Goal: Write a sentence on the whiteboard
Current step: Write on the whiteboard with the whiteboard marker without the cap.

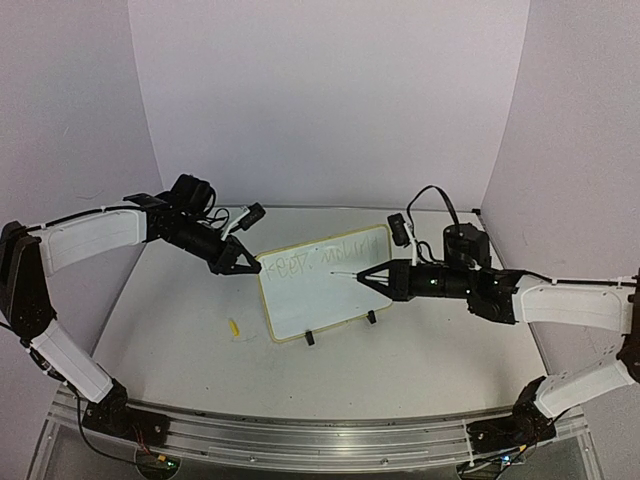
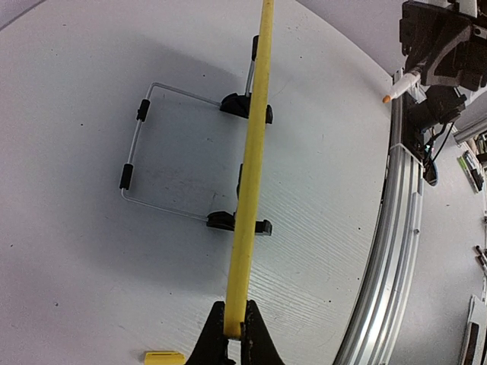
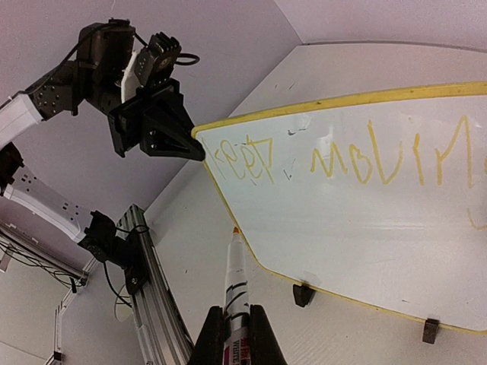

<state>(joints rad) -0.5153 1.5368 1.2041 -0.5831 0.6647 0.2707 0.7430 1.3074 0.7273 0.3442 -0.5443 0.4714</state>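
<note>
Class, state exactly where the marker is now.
In the top view the marker lies near the centre, clamped in the right pincer, with its tip well clear of the whiteboard face.

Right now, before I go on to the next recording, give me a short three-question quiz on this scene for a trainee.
1. True or false: the left gripper is shut on the yellow rim of the whiteboard.
2. What does the right gripper hold? A) an eraser B) a marker C) nothing
3. Fill in: in the top view, the small yellow piece lies on the table to the ___ of the whiteboard.

Key: 1 true; 2 B; 3 left.
</note>
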